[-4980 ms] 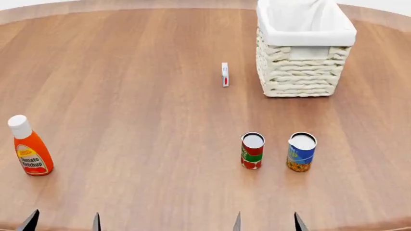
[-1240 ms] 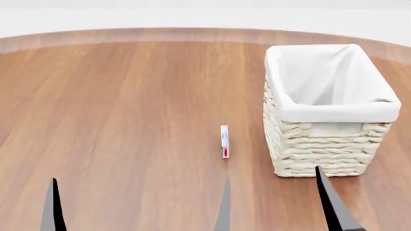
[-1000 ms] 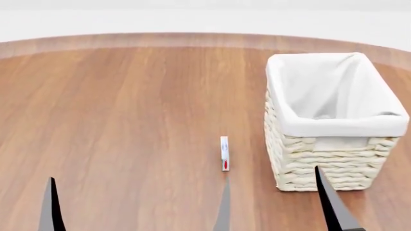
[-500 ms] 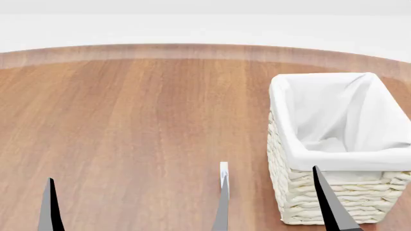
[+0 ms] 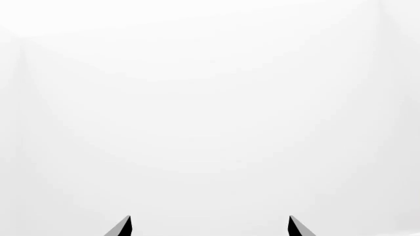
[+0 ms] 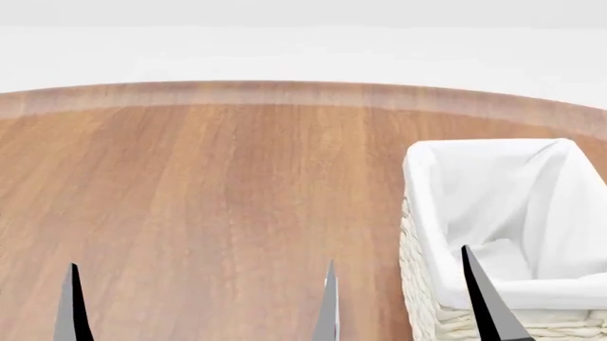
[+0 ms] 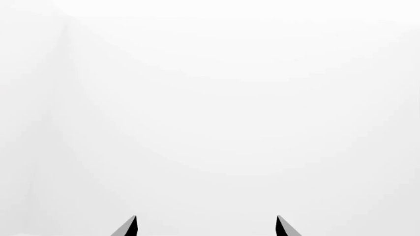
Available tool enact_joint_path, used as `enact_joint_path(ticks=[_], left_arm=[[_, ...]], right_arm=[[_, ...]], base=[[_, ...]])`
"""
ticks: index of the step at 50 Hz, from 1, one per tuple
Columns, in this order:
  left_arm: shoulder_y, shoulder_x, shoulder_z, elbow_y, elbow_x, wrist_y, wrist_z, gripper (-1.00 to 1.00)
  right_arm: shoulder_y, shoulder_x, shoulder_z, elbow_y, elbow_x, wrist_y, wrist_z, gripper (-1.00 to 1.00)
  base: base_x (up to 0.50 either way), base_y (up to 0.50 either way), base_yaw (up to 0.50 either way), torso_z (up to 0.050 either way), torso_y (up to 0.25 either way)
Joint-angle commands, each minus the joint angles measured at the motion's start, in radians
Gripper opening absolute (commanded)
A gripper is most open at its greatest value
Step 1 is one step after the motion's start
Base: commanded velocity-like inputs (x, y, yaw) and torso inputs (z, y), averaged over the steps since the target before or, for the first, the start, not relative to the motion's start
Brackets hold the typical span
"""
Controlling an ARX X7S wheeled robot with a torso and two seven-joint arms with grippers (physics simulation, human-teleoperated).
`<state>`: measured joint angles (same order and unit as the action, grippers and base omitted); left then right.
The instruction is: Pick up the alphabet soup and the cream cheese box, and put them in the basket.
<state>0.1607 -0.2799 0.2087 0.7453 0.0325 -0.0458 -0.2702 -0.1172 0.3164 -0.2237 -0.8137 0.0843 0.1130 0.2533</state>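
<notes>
The basket [image 6: 422, 234], cream wicker with a white cloth lining, stands at the lower right of the head view, cut off by the frame edges. The alphabet soup is out of view, and the cream cheese box shows only in part at the bottom. My right gripper [image 6: 401, 302] is open and empty, with one fingertip [image 6: 329, 298] over bare table and the other in front of the basket's near wall. Only one finger [image 6: 74, 302] of my left gripper shows in the head view. The left wrist view shows the left gripper [image 5: 209, 227] open and empty against blank white. The right wrist view shows the right gripper [image 7: 205, 227] the same way.
The round wooden table [image 6: 209, 185] fills the head view, its far edge curving across the top against a white background. Both wrist views show only white surroundings.
The head view has tilted upward, so the basket slid down the picture. Both cans and the ketchup bottle dropped out of view. The fingertips rose slightly in the view.
</notes>
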Motion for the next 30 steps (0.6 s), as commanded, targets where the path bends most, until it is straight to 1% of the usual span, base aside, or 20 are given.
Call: enact_joint_path(ticks=[1,11,12,30], left_arm=[[-0.001,-0.005,0.004,-0.006,-0.001,0.003,-0.005,1.00],[-0.011,-0.007,0.022,-0.013,0.021,-0.024,-0.008,1.00],[-0.013,-0.007,0.027,-0.012,0.040,-0.040,-0.011,1.00],[-0.013,-0.016,0.032,-0.012,0.029,-0.030,-0.021,1.00]], right_arm=[[-0.003,0.002,-0.006,0.008,-0.005,-0.017,0.010,1.00],[-0.003,0.010,-0.009,0.014,0.003,-0.025,0.012,1.00],[-0.003,0.011,-0.009,0.012,0.003,-0.024,0.012,1.00],[-0.003,0.020,-0.015,0.026,0.007,-0.040,0.019,1.00]], base=[[0.00,0.00,0.00,0.000,0.000],[0.00,0.00,0.00,0.000,0.000],[0.00,0.00,0.00,0.000,-0.121],[0.00,0.00,0.00,0.000,-0.176]])
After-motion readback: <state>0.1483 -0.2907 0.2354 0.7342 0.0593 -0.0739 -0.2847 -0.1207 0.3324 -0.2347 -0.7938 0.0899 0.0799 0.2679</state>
